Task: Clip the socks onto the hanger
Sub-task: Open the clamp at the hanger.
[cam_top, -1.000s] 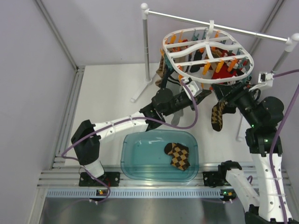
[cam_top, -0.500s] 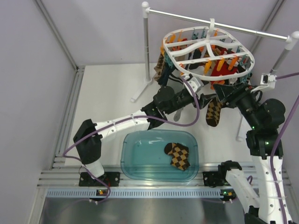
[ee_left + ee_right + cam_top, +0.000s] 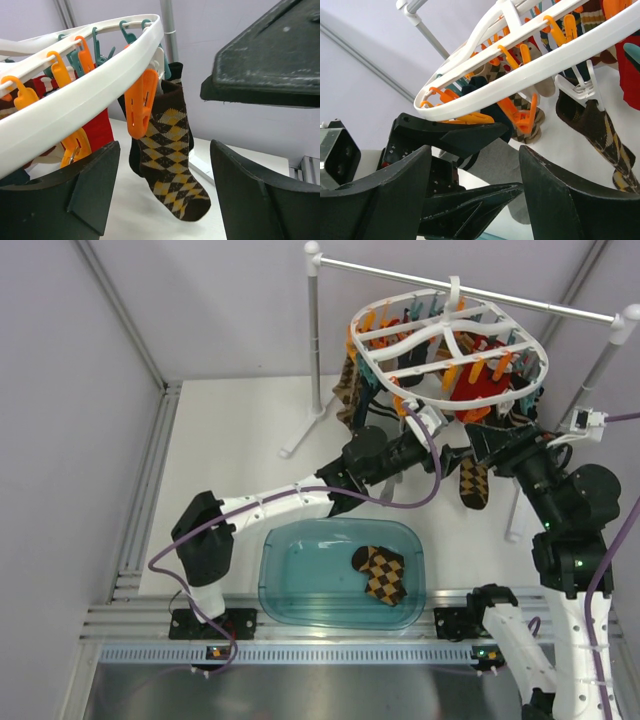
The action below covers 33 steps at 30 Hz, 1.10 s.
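Brown-and-mustard check sock (image 3: 170,160) hangs from the hanger (image 3: 100,80), just beyond my left tool (image 3: 165,150), whose jaws stand wide apart and grip nothing. My right tool (image 3: 475,150) gapes under the ring as well, empty. Another check sock (image 3: 380,573) lies in the teal tub (image 3: 275,580) on the surface (image 3: 230,440).
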Tool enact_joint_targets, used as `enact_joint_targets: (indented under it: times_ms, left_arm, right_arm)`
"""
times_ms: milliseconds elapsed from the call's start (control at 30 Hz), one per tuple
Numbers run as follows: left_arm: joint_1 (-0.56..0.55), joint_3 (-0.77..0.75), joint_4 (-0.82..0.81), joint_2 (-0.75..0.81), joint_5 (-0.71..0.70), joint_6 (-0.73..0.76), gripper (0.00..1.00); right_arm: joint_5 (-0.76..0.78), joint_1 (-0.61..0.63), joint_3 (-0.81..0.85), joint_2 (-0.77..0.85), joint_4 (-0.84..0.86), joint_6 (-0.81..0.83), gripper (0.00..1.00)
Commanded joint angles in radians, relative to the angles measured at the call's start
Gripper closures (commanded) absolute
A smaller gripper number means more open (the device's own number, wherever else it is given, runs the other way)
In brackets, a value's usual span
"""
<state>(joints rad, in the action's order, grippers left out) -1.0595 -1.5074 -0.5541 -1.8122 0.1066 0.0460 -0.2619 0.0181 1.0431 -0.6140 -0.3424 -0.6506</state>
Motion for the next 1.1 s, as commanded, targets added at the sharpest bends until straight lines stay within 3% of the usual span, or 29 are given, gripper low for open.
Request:
enact_joint_targets:
  times_ms: [0, 267, 433, 633, 1067]
  left_arm:
    - [0.007, -0.045, -0.073, -0.007, -0.042, -0.040, 0.22]
    - [0.000, 0.001, -0.106, 0.019, -0.056, -0.032, 0.28]
    - [-0.005, 0.145, -0.098, 0.138, 0.024, -0.025, 0.28]
    - [-0.013, 0.239, -0.040, 0.252, 0.022, -0.032, 0.28]
    - [-0.045, 0.243, -0.024, 0.295, -0.048, -0.012, 0.27]
  right_arm:
    - [0.044, -0.010, 0.051, 0.023, 0.005, 0.000, 0.30]
    - [0.066, -0.010, 0.041, 0.036, 0.003, 0.018, 0.36]
    - [0.061, -0.010, 0.041, 0.031, 0.006, 0.045, 0.37]
    - [0.050, -0.010, 0.041, 0.011, 0.022, 0.049, 0.39]
    - [0.036, -0.010, 0.048, 0.005, 0.037, 0.060, 0.43]
